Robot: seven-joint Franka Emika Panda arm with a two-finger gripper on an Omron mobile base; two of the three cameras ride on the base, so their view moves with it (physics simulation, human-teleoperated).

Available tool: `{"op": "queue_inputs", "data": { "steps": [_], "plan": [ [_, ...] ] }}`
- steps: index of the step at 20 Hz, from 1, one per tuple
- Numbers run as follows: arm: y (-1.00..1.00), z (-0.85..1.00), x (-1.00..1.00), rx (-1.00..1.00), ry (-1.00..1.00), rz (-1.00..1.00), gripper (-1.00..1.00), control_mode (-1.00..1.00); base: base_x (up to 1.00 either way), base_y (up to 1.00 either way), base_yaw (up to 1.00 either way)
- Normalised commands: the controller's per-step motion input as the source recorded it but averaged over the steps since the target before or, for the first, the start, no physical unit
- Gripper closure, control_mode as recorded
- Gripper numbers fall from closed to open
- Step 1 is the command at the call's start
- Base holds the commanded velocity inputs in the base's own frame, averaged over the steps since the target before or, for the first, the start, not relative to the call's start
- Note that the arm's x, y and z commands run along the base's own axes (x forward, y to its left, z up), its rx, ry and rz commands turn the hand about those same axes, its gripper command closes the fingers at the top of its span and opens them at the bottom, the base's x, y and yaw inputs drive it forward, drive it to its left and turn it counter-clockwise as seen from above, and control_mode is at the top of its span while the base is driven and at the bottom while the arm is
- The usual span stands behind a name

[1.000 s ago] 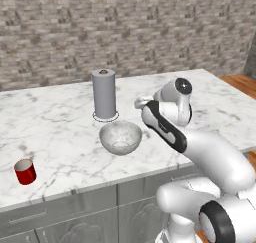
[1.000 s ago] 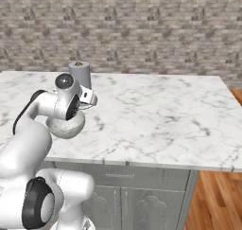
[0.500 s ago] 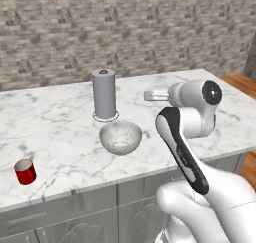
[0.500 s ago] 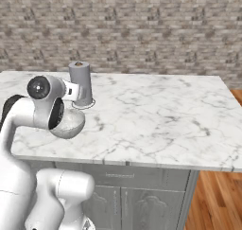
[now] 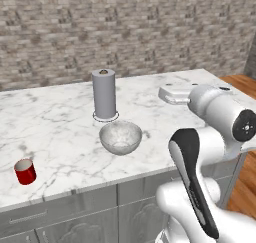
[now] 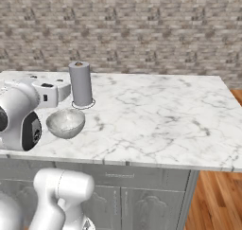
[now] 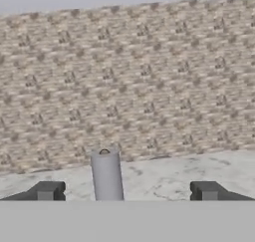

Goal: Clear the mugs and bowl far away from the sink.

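**Ana:** Mug first, since it sits nearest: the red mug stands upright close to the front edge of the marble surface, well off to the left. Why so far from the rest?

**Ben:** I'd guess it is simply laid out loose, waiting to be cleared. Farther in, the bowl rests open side up near the middle, and just behind it stands the grey paper towel roll, upright on its ringed base. They are near each other but not touching.

**Ana:** And the arm?

**Ben:** It is folded high, elbow low at the front, forearm rising, with the hand level above the surface to the right of the bowl. The gripper points at the brick wall, with the paper towel roll between its tips in the hand view. Jaws stand wide apart, released, grasping nothing.

**Ana:** So nothing has been picked yet?

**Ben:** As I judge it, no. Bowl and red mug both sit untouched. The hand would need to tip downward before any grasp.
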Motion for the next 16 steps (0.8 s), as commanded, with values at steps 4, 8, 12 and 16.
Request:
{"op": "queue_inputs", "data": {
  "steps": [4, 8, 12, 16],
  "plan": [
    [0.00, 0.00, 0.00, 0.00, 0.00, 0.00, -1.00, 1.00, -0.90, -0.20, -0.62],
    [0.00, 0.00, 0.00, 0.00, 0.00, 0.00, -1.00, 1.00, -0.42, 0.01, -0.94],
    [0.00, 0.00, 0.00, 0.00, 0.00, 0.00, -1.00, 1.00, -0.05, 0.00, -1.00],
    [0.00, 0.00, 0.00, 0.00, 0.00, 0.00, -1.00, 1.00, 0.00, 0.00, -1.00]
  ]
}}
